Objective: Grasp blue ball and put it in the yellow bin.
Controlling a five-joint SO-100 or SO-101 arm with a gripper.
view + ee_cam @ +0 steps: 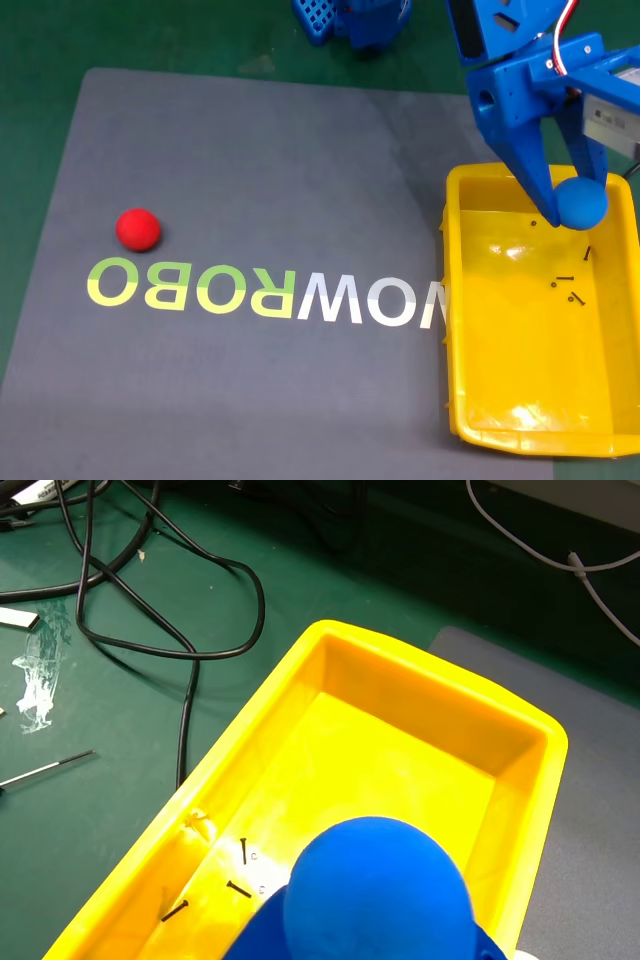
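Blue ball: clamped in pincer, held above yellow bin's far end. Bin: long axis running away from the fixed view; small dark screws inside. Red ball: on grey mat, well apart.

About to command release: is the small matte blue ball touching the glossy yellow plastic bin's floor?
Apart. In the fixed view the small matte blue ball sits gripped between the gripper's fingers, above the glossy yellow plastic bin.

A green table carries a grey mat printed with upside-down "WOWROBO" lettering, on which a red ball rests at the left of the fixed view, the yellow bin at the right, and black cables beside it.
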